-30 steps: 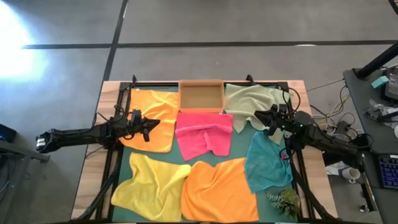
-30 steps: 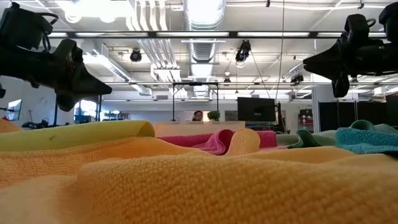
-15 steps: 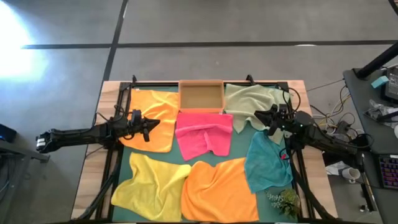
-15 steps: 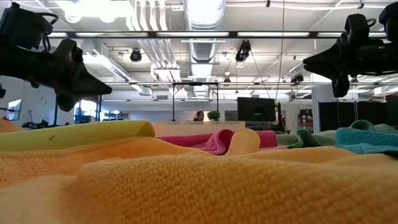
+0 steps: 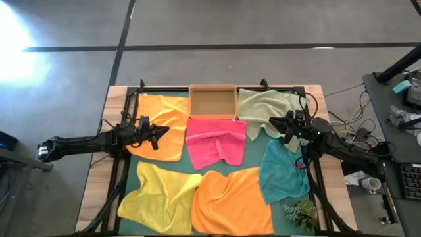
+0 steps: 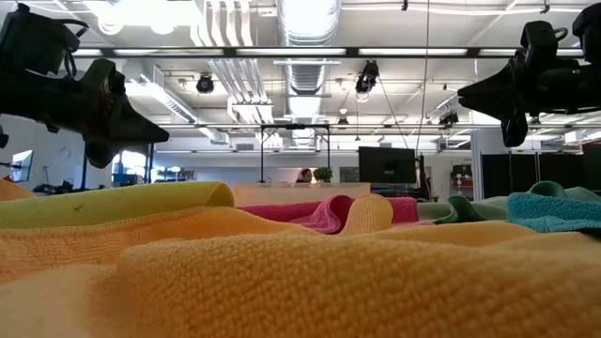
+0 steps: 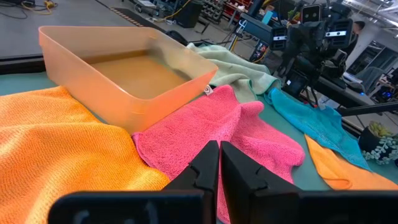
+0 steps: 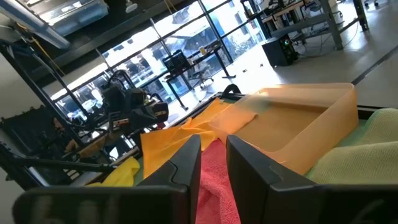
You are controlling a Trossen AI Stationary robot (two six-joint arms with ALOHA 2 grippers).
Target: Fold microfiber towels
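Six towels lie spread unfolded on the green mat (image 5: 252, 153) on the bench (image 5: 92, 191). Far row: orange towel (image 5: 160, 125) at left, pale green towel (image 5: 263, 110) at right, orange plastic tray (image 5: 212, 101) between them at the far edge. Pink towel (image 5: 216, 141) sits in the middle, just in front of the tray, its edge touching the tray's near wall in the left wrist view. Teal towel (image 5: 281, 171) at right; near row has yellow towel (image 5: 160, 197) and second orange towel (image 5: 231, 201), overlapping slightly. Small plant (image 5: 300, 213) at the near right corner, beside the teal towel.

Left hand (image 5: 162, 130) hovers over the far orange towel's right edge, fingers pressed together, holding nothing. Right hand (image 5: 272, 125) hovers over the pale green towel's near edge, fingers a narrow gap apart, empty. Both hang clear of the cloth in the low view.

A person shows far off in the room behind the bench.

Versus a second ago: arms, hands and towels unchanged.
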